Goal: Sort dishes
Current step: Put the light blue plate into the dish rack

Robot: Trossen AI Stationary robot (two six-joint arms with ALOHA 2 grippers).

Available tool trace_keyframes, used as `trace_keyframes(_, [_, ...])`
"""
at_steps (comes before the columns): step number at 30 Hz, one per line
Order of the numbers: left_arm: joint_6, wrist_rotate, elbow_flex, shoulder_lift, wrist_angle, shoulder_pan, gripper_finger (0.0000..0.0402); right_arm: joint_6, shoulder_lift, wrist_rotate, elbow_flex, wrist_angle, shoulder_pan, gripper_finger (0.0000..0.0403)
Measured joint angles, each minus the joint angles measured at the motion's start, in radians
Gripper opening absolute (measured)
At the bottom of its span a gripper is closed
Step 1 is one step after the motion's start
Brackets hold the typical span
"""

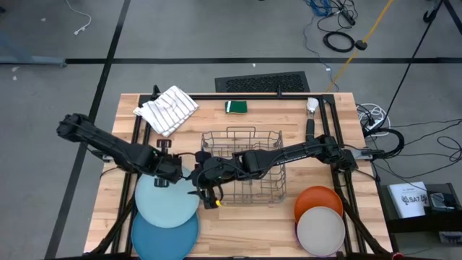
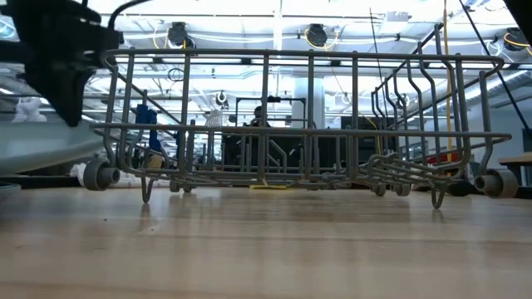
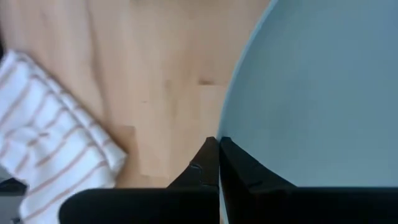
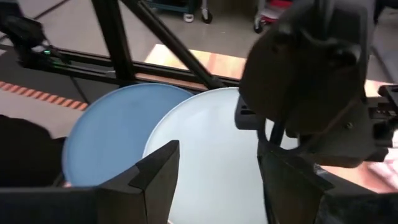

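Your left claw is pinched tight on the rim of the light blue plate, its two fingers pressed together over the plate's edge. From that claw the plate spreads away toward the near edge of the surface, overlapping the darker blue plate that lies just beyond it. The white striped cloth sits well behind the left claw, at the far side.

Your right claw hangs just beside the left one with its jaws half open and nothing between them, over the light blue plate's edge. The wire dish rack stands right beside this claw, under its arm. Far off past the rack lie the orange plate and the off-white plate, overlapping.
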Motion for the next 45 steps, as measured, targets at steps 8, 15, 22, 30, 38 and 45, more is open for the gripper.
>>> trace_keyframes(8, [0.000, -0.080, 0.059, -0.043, -0.074, 0.000, 0.0000, 0.015, 0.000, 0.022, 0.000, 0.014, 0.000, 0.0212])
trace_keyframes(15, [0.003, -0.113, 0.092, -0.071, -0.095, 0.000, 0.0000, 0.057, 0.000, 0.020, 0.000, -0.019, 0.002, 0.0212])
trace_keyframes(22, [0.003, -0.125, 0.112, -0.080, -0.111, 0.000, 0.0000, 0.085, 0.000, 0.022, -0.001, -0.076, 0.007, 0.0212])
trace_keyframes(30, [0.000, -0.125, 0.112, -0.080, -0.110, 0.000, 0.0000, -0.008, -0.023, 0.039, -0.001, -0.019, 0.035, 0.0219])
trace_keyframes(38, [-0.001, -0.125, 0.112, -0.080, -0.108, -0.011, 0.0000, 0.079, -0.006, 0.079, -0.002, -0.251, 0.040, 0.0222])
trace_keyframes(45, [-0.001, -0.165, 0.112, -0.080, -0.107, -0.023, 0.0000, 0.147, 0.032, 0.199, -0.001, -0.245, 0.035, 0.0222])
